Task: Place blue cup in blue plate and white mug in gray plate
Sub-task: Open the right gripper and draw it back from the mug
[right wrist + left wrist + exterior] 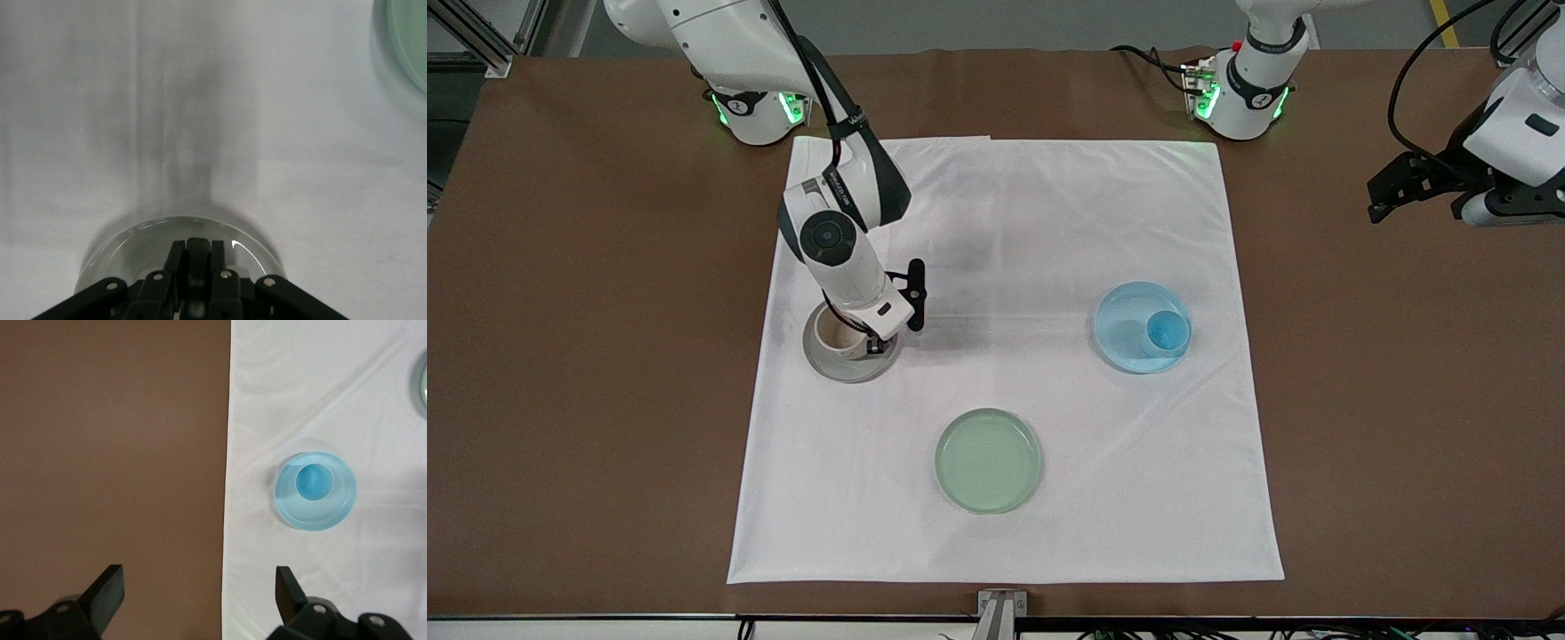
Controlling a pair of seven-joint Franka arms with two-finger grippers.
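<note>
Pale green plate (989,460) sits unused. Right gripper (876,342) jaws clamped on white mug (838,338) handle, mug over gray plate (829,364): check it's seated flat, then release & lift straight. Left gripper (200,593) waits w/ jaws apart; blue cup (1167,332) in blue plate (1125,311)

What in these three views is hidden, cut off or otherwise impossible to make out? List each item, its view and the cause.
- White mug, front view: the right pincer and wrist cover its handle side.
- Gray plate, right wrist view: the shut pincer blocks part; the frame edge cuts the rest.
- Pale green plate, right wrist view: cut off at the corner.
- Left pincer, left wrist view: only its open fingertips show.
</note>
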